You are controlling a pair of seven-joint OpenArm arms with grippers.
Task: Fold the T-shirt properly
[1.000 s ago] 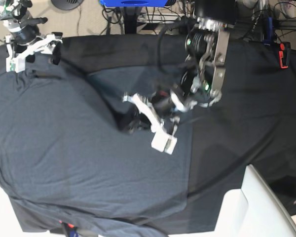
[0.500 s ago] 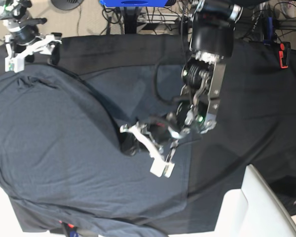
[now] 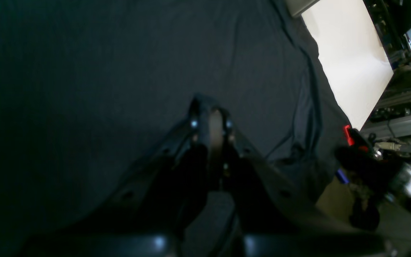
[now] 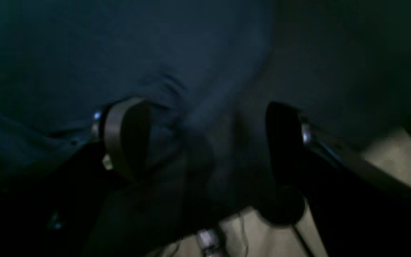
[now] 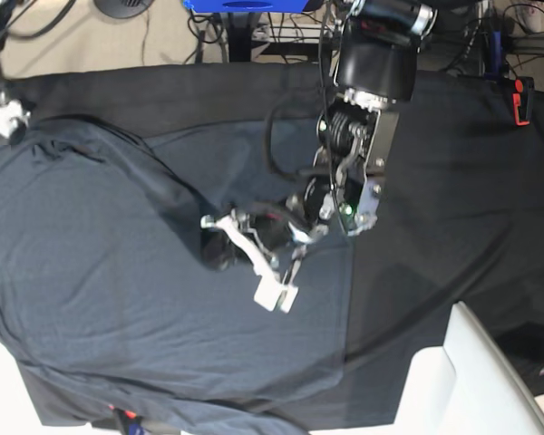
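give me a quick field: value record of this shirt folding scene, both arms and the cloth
garment: T-shirt, slate grey, spread over the near and right-arm side of the table, not yet folded flat
table cover: black cloth, bare on the left-arm side
left pincer: shut, low over the middle of the shirt beside a raised dark bunch of fabric; whether it pinches fabric cannot be told
right pincer: open, fingers apart above the shirt's edge, holding nothing
right arm position: at the far corner of the base view, mostly out of frame
other: white panel at the near edge
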